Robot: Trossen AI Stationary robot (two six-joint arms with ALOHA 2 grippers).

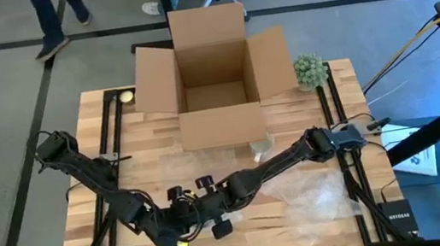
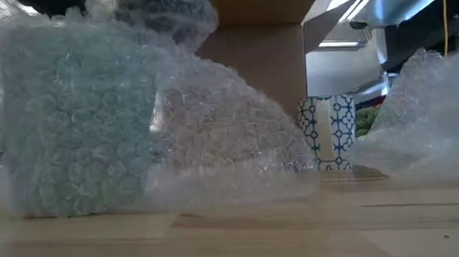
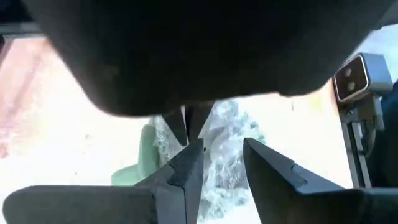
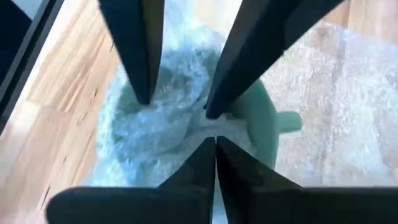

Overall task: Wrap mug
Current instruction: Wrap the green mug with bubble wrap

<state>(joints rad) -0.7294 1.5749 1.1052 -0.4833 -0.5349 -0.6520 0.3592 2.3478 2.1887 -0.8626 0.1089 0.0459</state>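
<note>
- Wooden table [image 1: 164, 152], open cardboard box [image 1: 213, 76] at its far edge.
- Near edge: left gripper [image 3: 217, 163] spread over bubble-wrapped green mug [image 4: 264, 124].
- Right gripper [image 4: 214, 142] pressed together, pinching bubble wrap [image 4: 161, 124].

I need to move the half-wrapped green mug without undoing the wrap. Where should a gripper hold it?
Judging by the wrist views, grip the mug across its body from above, pinching the bubble wrap against the wall. Its handle juts sideways, so approach from the sides clear of it.
</note>
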